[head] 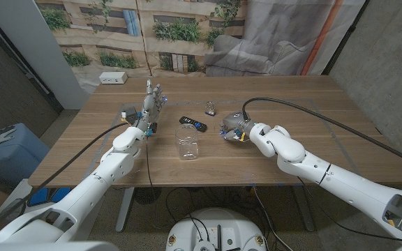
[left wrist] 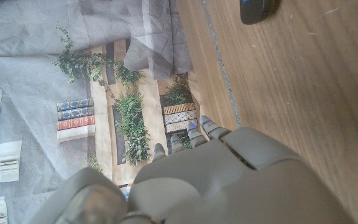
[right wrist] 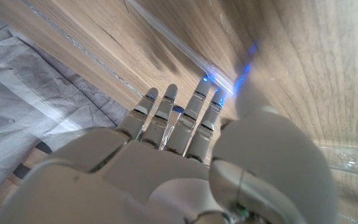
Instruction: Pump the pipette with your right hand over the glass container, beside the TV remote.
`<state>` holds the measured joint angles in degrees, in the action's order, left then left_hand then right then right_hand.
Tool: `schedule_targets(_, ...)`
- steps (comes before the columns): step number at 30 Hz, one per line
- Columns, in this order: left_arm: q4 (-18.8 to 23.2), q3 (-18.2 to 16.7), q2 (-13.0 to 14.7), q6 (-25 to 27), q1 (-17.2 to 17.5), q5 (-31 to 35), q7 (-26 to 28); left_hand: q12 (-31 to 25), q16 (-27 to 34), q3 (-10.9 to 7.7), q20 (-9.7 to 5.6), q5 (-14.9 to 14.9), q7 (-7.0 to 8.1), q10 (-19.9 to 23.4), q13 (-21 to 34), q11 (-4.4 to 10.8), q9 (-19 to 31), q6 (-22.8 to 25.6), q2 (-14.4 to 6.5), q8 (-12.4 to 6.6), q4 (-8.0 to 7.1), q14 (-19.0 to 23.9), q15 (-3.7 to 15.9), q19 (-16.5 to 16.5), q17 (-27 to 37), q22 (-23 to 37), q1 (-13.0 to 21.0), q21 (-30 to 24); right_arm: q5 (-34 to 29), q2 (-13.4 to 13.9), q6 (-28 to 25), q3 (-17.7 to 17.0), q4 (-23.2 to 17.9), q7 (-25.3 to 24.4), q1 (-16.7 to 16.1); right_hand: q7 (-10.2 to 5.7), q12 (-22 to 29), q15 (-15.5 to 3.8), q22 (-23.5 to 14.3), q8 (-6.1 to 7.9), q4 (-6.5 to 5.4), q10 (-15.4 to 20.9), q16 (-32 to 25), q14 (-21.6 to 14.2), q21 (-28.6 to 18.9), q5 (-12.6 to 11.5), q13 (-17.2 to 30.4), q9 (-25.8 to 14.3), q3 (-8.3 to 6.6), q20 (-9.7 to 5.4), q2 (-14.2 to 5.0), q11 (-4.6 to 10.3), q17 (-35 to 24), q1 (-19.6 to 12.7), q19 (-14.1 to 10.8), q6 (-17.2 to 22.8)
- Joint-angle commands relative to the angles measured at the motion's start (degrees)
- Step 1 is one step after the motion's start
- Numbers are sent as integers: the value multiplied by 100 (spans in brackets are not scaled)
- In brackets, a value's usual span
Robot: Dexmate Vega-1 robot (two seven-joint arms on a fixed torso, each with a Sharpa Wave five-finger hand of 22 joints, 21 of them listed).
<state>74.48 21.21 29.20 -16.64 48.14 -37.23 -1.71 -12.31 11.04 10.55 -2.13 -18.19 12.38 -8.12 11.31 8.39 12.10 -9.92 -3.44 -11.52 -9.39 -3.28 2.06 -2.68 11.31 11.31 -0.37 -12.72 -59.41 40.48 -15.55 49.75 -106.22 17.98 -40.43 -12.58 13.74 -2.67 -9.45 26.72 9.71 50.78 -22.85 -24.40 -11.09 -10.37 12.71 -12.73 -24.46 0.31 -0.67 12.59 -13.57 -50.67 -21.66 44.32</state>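
A clear glass container (head: 187, 147) stands near the table's front middle, and its rim (right wrist: 348, 163) also appears in the right wrist view. The black TV remote (head: 192, 123) lies just behind it; one end of the remote (left wrist: 258, 7) appears in the left wrist view. My right hand (head: 232, 130) is low on the table, to the right of the remote. Its straight fingers (right wrist: 166, 118) reach down to a clear pipette (right wrist: 180, 51) lying on the wood, with the thumb apart beside it. My left hand (head: 153, 103) stands left of the remote, fingers up and spread, holding nothing.
A small shiny object (head: 209, 107) lies behind the remote. A white power strip (head: 113, 78) sits at the table's far left edge. A printed backdrop and grey cloth hang behind the wooden table (head: 313, 111).
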Motion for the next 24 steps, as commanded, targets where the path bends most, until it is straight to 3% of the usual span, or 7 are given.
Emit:
schedule_targets(1,-4,0,-1,0,-2,0,-1,-26,34,34,-508,-29,32,1,32,18,14,-5,-217,-34,0,-49,662,-38,10,15,14,-36,49,13,33,-8,172,-389,-90,-3,20,-822,-24,103,-3,130,-76,-105,-19,1,54,-56,78,-32,-34,3,-44,-143,-62,123)
schedule_targets(13,-2,1,-2,1,-3,1,1,-25,35,37,-504,-30,32,-2,32,-7,14,-5,-216,-34,1,-47,666,-43,10,15,15,-34,35,-6,64,45,277,-470,-21,-1,51,-830,-25,193,-17,256,-121,-132,-17,7,104,-103,135,-49,-51,0,-57,-195,-95,188)
schedule_targets(24,-3,1,-2,1,-2,1,1,-25,34,38,-507,-31,32,-1,32,18,14,-5,-218,-33,0,-48,660,-39,10,15,15,-36,56,13,104,50,328,-587,0,1,112,-831,-25,373,-29,485,-216,-204,-5,31,199,-203,265,-40,-29,-3,-80,-261,-120,286)
